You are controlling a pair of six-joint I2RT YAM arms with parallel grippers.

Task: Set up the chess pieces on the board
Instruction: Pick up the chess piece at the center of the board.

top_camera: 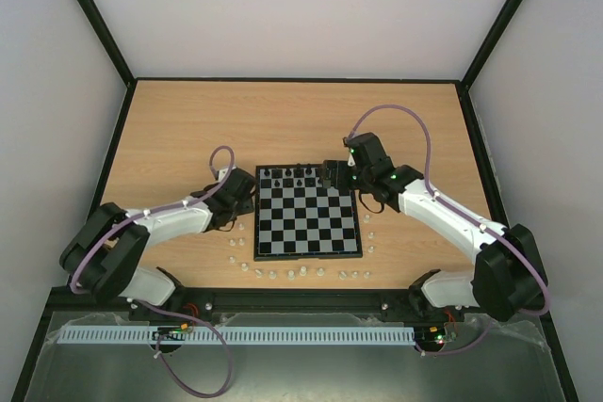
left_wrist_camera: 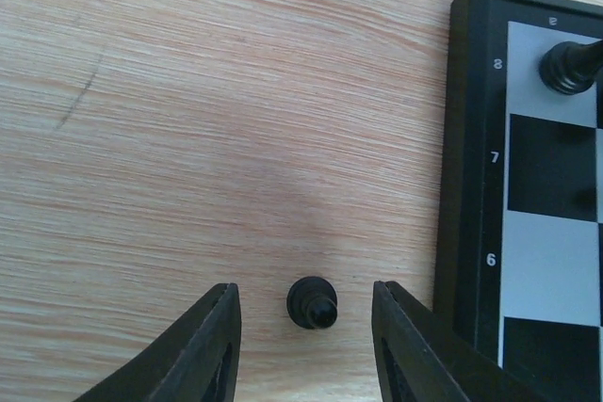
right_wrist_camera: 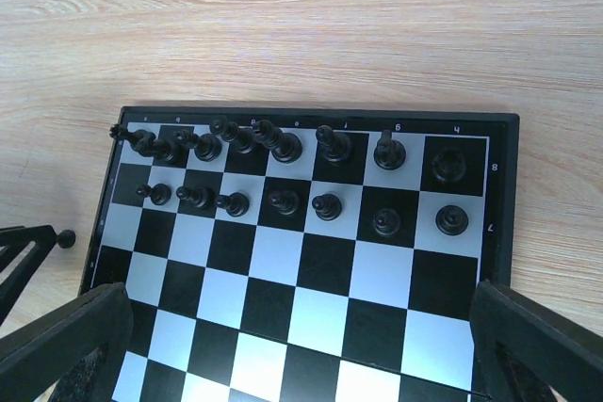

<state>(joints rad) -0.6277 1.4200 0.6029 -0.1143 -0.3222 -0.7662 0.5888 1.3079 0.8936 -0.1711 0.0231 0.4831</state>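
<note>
Pickup time: the left gripper (left_wrist_camera: 303, 291) straddles a black pawn (left_wrist_camera: 312, 304) on the table (left_wrist_camera: 236, 120) just off the board's (left_wrist_camera: 466, 138) 10 o'clock edge, jaws apart and not yet touching, so next, I'd say, squeeze and lift, while the right gripper (right_wrist_camera: 297, 297) hangs wide open, empty.

The board (top_camera: 308, 211) lies mid-table (top_camera: 283, 129). Chess pieces (right_wrist_camera: 283, 148) stand on its two far rows. One piece (left_wrist_camera: 312, 302) stands on the table just left of the board, between the left gripper's (left_wrist_camera: 303, 294) fingers, untouched. Other loose pieces (top_camera: 292, 273) lie along the board's near edge.
</note>
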